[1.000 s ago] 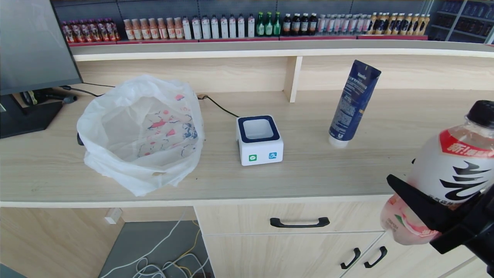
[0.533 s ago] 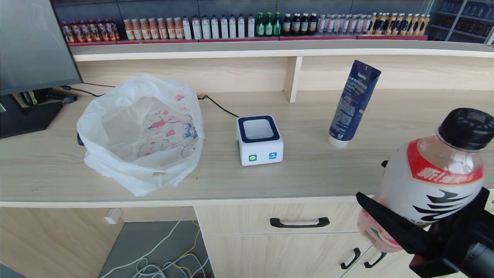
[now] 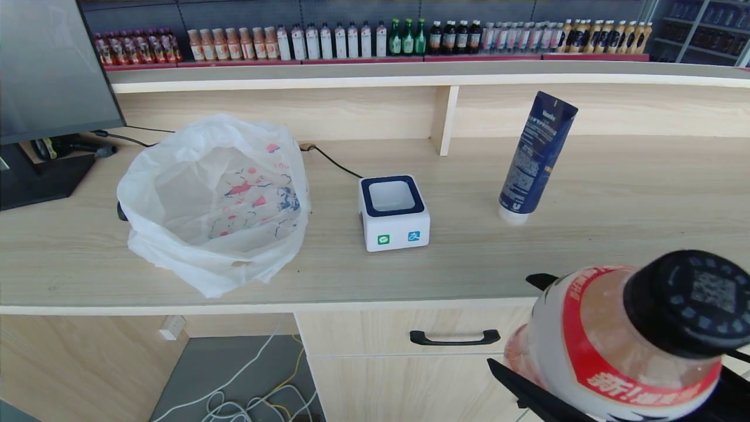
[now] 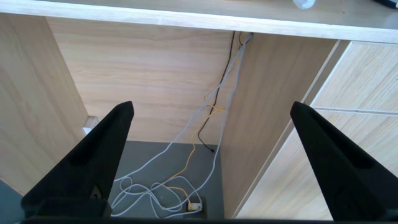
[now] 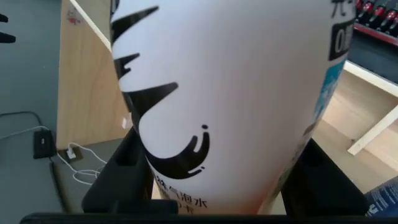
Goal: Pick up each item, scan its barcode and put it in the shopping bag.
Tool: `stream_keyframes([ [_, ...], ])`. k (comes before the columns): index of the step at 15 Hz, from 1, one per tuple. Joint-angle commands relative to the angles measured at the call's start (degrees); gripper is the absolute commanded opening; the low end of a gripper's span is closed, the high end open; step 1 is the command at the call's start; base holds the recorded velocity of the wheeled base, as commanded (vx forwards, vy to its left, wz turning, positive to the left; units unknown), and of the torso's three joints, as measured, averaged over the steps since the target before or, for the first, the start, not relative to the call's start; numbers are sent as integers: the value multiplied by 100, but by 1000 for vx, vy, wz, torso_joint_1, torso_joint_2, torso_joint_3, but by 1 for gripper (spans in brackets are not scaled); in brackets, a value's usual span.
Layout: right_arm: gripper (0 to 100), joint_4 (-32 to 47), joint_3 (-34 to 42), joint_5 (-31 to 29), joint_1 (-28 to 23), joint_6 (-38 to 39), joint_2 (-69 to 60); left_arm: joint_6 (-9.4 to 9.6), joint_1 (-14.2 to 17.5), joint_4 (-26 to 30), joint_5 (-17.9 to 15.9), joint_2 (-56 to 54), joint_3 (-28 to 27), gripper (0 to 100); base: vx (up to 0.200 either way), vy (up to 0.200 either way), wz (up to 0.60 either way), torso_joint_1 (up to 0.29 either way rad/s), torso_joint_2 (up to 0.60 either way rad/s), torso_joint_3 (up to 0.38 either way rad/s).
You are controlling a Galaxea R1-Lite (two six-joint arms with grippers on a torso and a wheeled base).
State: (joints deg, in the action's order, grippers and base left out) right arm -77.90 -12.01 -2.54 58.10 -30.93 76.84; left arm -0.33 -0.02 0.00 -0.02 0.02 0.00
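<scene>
Moved since the earlier frame: drink bottle (image 3: 615, 346), now nearer the head camera, clamped in the right gripper (image 5: 217, 186) off the counter's (image 3: 527, 258) front edge. Left gripper (image 4: 211, 107), fingers spread and holding nothing, apparently below counter level. On the counter: shopping bag (image 3: 214, 202), scanner (image 3: 394, 212), upright blue tube (image 3: 536, 157).

You're at a shop checkout: light-wood counter (image 3: 615, 193) with a white scanner box (image 3: 394, 212) cabled in, a monitor (image 3: 53, 64) at the left end, and a plastic shopping bag (image 3: 217, 199) standing open. Rows of bottled drinks (image 3: 375, 38) line the shelf (image 3: 363, 59) behind.
</scene>
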Motion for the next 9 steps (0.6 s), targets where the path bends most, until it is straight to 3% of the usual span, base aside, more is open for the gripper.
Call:
stream_keyframes([
  [1, 0, 3, -205, 210, 219, -221, 358, -2, 2, 0, 2, -2, 0, 100, 0, 0, 0, 0, 0, 0],
  [3, 0, -138, -583, 298, 316, -520, 657, -2, 2, 0, 2, -2, 0, 100, 0, 0, 0, 0, 0, 0],
  [6, 0, -243, -539, 412, 360, -739, 736, -2, 2, 0, 2, -2, 0, 100, 0, 0, 0, 0, 0, 0],
  [8, 0, -349, -513, 491, 369, -2444, 798, -2, 2, 0, 2, -2, 0, 100, 0, 0, 0, 0, 0, 0],
  [9, 0, -428, -469, 526, 369, -2506, 798, -2, 2, 0, 2, -2, 0, 100, 0, 0, 0, 0, 0, 0],
])
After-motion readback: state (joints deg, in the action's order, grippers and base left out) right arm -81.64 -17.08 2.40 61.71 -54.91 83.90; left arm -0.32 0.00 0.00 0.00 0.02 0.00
